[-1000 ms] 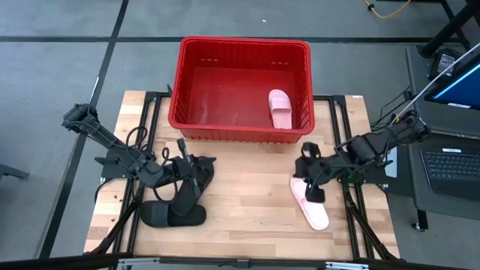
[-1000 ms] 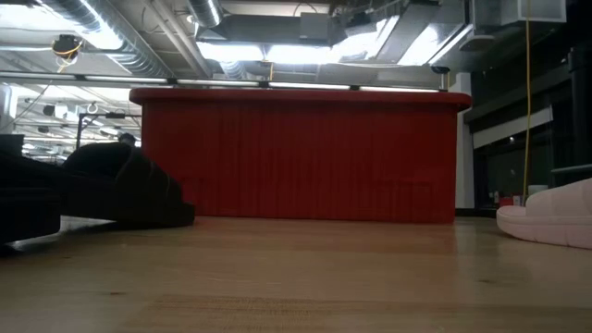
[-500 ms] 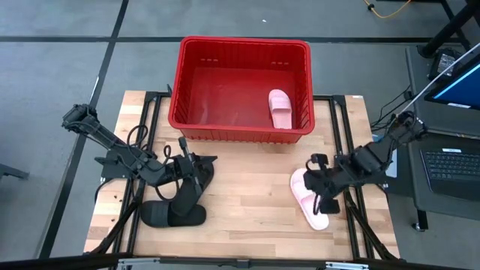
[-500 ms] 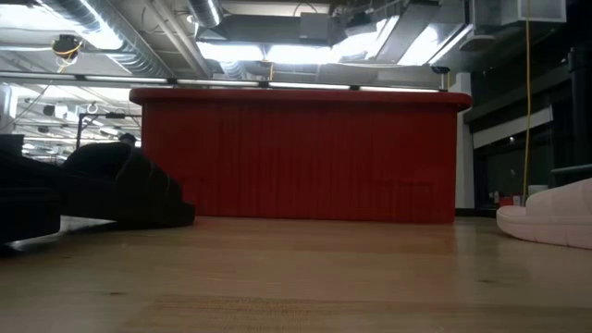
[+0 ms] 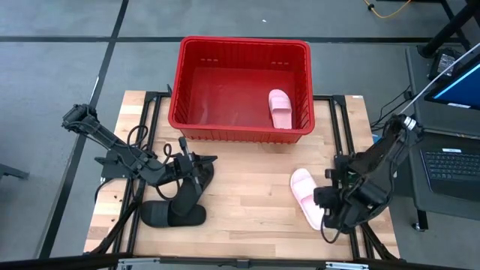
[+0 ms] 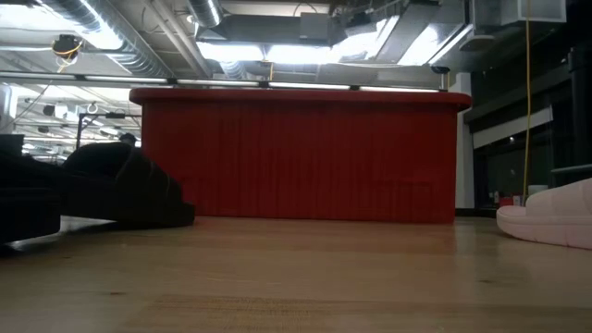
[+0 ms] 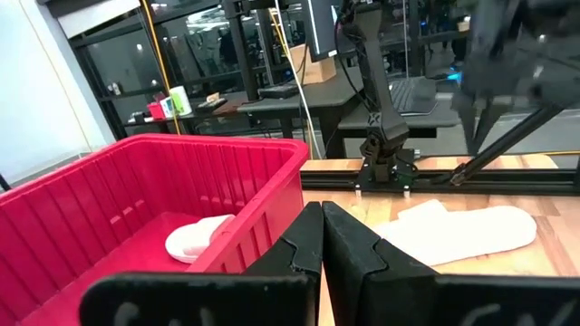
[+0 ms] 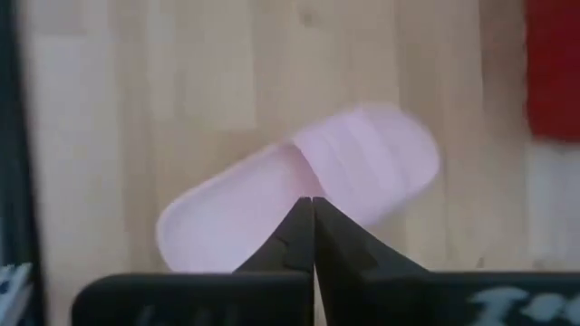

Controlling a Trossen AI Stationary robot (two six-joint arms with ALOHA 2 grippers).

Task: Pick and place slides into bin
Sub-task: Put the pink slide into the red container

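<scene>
The red bin (image 5: 240, 52) stands at the table's far edge with one pink slide (image 5: 280, 109) lying inside, near its right wall. The other pink slide (image 5: 306, 196) lies sole down on the table at the right. Two black slides lie at the left: one (image 5: 174, 215) near the front edge, one (image 5: 192, 189) partly under my left arm. My left gripper (image 5: 202, 166) is shut and empty, pointing level to the right across the table. My right gripper (image 5: 330, 217) is shut and empty, raised over the pink slide's near end (image 8: 227, 226).
Bare wood lies between the black slides and the pink slide on the table. Black frame rails (image 5: 352, 150) run along the table's sides. A laptop (image 5: 450, 169) and a desk stand beyond the right edge.
My right gripper has swung from over the pink slide's far end toward the table's near right corner, turning with its arm, with its fingers shut. The pink slide has stayed on the table. My left arm has kept still.
</scene>
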